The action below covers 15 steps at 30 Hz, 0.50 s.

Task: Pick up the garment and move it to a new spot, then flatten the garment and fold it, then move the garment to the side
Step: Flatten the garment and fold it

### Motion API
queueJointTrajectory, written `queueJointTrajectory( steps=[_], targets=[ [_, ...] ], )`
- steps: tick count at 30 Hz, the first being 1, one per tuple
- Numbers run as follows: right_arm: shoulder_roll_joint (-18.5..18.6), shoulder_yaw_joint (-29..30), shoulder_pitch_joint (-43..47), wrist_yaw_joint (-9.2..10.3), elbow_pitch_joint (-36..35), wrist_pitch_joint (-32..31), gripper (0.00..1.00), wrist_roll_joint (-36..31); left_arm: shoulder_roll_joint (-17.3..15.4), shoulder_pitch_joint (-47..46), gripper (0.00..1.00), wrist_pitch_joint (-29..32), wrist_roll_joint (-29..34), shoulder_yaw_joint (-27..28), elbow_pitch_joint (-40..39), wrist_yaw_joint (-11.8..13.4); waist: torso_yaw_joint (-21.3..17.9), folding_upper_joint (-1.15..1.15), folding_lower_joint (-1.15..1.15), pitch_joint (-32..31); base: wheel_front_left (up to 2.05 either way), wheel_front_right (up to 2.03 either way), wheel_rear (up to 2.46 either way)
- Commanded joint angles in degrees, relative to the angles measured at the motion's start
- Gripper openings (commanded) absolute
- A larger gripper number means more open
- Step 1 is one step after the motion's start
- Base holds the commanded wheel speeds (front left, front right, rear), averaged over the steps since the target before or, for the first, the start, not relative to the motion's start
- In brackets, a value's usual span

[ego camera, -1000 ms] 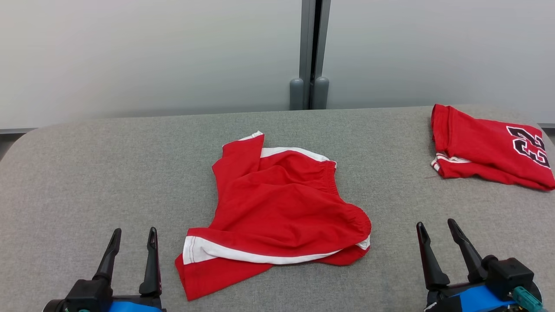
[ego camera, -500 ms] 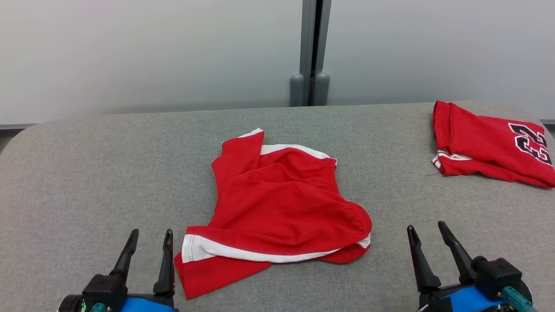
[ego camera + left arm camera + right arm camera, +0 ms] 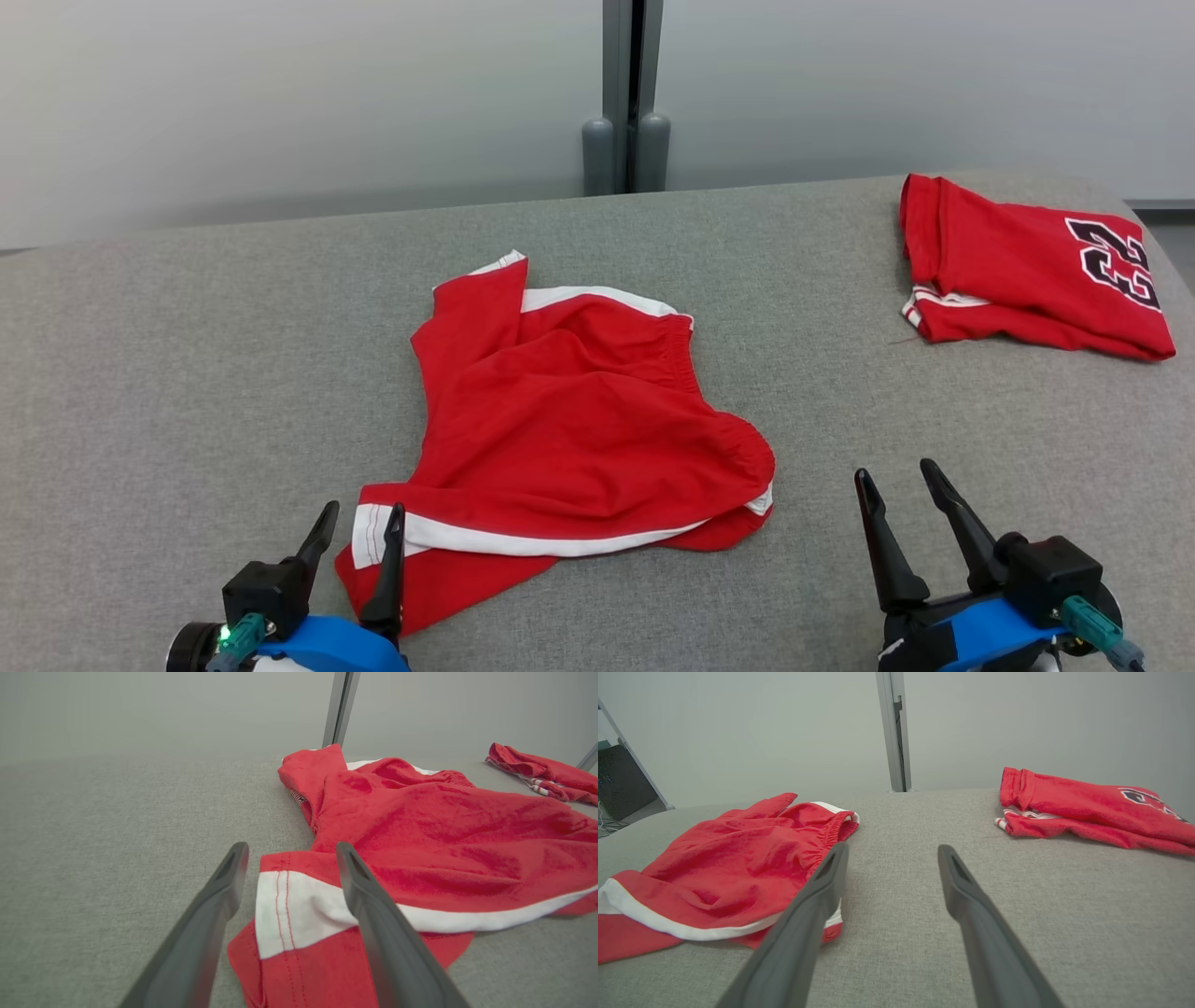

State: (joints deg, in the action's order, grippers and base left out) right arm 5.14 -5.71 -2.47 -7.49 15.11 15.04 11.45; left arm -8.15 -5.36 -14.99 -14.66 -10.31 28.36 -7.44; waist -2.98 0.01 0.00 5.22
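Both arms sit low. The left pincer (image 3: 362,511) is at the lower left of the head view and the right pincer (image 3: 892,471) at the lower right. Each has its dark fingers spread wide, gripping nothing, tips pointing forward. The right one leans slightly inward. There's a blue wrist housing behind each.

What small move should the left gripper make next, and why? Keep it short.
Probably lower the left gripper slightly and close it on the near corner of the shorts. Its fingers are open with the white-banded hem between them, and the shorts lie crumpled, not yet lifted.
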Motion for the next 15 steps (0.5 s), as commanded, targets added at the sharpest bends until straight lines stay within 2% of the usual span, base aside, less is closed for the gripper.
queueJointTrajectory(
  steps=[1,10,15],
  targets=[
    [-0.1,0.0,-1.0,-0.01,0.1,0.2,1.0,0.1,-0.3,-1.0,1.0,-0.3,-0.9,-0.3,1.3,-0.1,-0.1,-0.01,0.0,0.4,0.0,0.0,0.0],
    [-0.3,0.2,-1.8,-0.01,-0.1,0.2,1.0,-0.2,-0.8,-4.0,1.0,-0.3,-6.3,-1.2,8.5,-0.1,-0.8,-0.01,0.0,2.4,0.0,0.0,0.0],
    [-0.5,-0.1,-2.2,-0.01,0.1,0.2,1.0,-0.1,-1.0,-4.7,1.0,-0.3,-8.3,-3.0,9.4,-0.1,-0.9,-0.01,0.0,2.7,0.0,0.0,0.0]
  ],
)
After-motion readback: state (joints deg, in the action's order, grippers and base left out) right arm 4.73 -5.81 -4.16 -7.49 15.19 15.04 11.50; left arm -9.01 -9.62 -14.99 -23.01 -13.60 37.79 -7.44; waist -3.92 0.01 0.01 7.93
